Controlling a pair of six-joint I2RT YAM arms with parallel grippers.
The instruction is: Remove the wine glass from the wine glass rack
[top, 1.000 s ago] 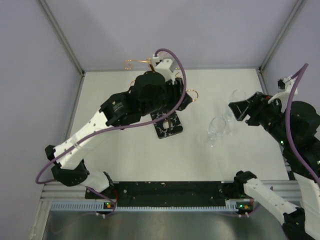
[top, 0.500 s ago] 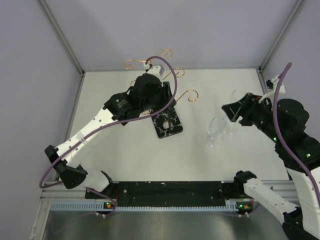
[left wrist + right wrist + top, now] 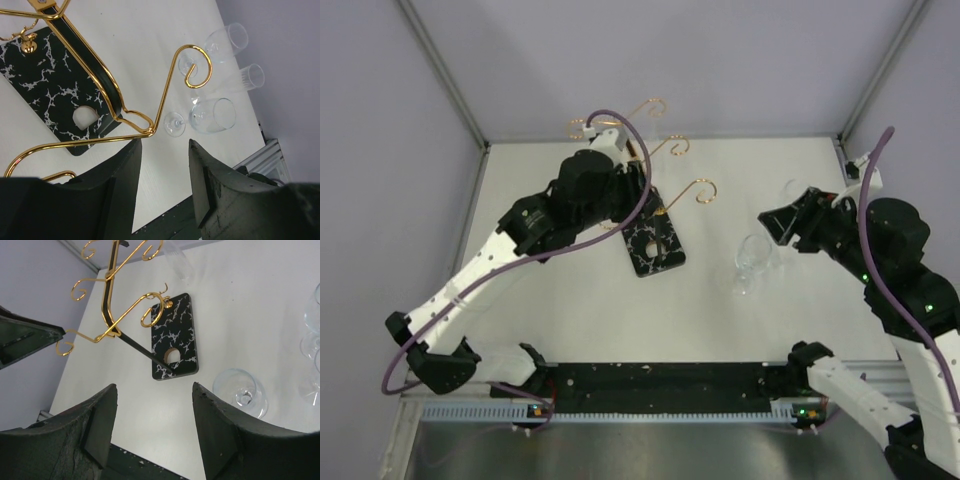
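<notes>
The wine glass rack [image 3: 665, 150] is a gold wire stand with scroll-ended arms on a black marbled base [image 3: 653, 247]; it also shows in the left wrist view [image 3: 107, 87] and the right wrist view [image 3: 112, 300]. A clear glass [image 3: 177, 260] shows by the rack's upper arms; I cannot tell whether it hangs there. Other wine glasses [image 3: 755, 258] stand on the table to the right [image 3: 212, 115]. My left gripper [image 3: 640, 188] [image 3: 165, 150] is open and empty beside the rack's stem. My right gripper [image 3: 772, 222] [image 3: 155, 390] is open and empty above the glasses.
More glasses [image 3: 796, 190] [image 3: 227, 40] [image 3: 242, 392] sit between the rack and the right wall. Grey walls close in the white table [image 3: 570, 320] on three sides. A black rail [image 3: 660, 380] runs along the near edge.
My left gripper has drawn back to the left off the rack's base, baring the gold arms. My right gripper has moved a little left toward the glasses.
</notes>
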